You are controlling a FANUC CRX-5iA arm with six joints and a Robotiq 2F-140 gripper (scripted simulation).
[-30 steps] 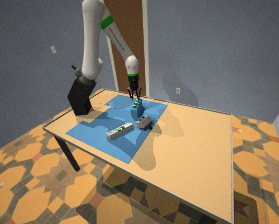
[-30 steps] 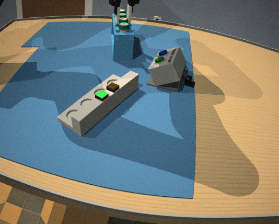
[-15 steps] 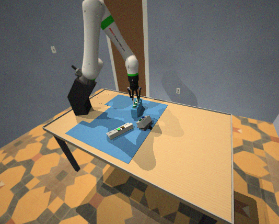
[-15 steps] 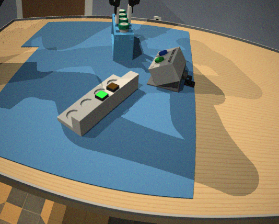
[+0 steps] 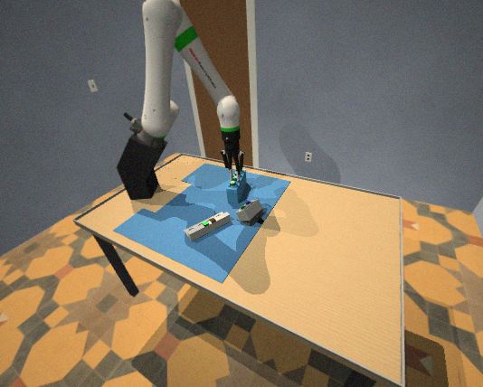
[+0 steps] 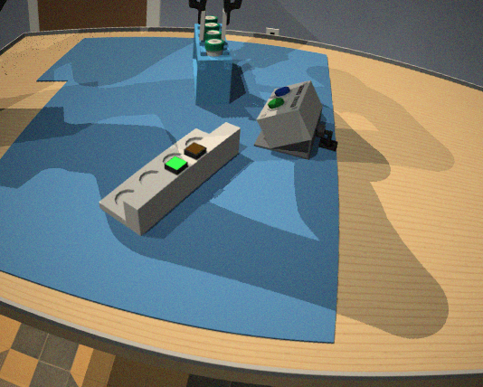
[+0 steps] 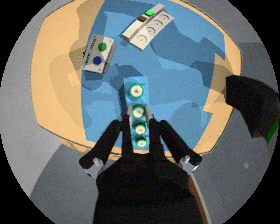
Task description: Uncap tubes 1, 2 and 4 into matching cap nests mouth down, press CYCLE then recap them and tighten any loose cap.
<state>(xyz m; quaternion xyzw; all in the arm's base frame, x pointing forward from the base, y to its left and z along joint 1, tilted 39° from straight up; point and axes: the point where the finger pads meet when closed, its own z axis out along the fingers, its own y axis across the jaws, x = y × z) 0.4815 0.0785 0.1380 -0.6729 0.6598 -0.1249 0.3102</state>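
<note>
Four green-capped tubes stand in a row in the tall blue decapping station (image 5: pixel 237 192) in the top view, and the black two-finger gripper (image 5: pixel 234 174) hangs straight down over the row's middle. On the blue mat (image 5: pixel 156 226) nearer the camera lie the long grey cap tray (image 5: pixel 207 226) and, just beside it, the small grey key desk (image 5: pixel 250 211), all on the pale wooden worktop (image 5: pixel 344 253).

Over to the exterior view: the green lamp (image 6: pixel 175 165) on the tray's console glows bright, the amber lamp (image 6: pixel 195 149) next to it looks dull brown. The round nests along the tray's front edge show bare floors. On the sloped desk the blue key (image 6: pixel 282 90) sits above the green key (image 6: pixel 275 103). Three green caps show fully on the station; the nearest cap (image 6: pixel 214 44) stands free, while a cap (image 6: pixel 211 19) farther back sits between the black fingers (image 6: pixel 197 5).

Down the wrist camera: all four caps in sight, with the gripper's fingers on either side of the row.
</note>
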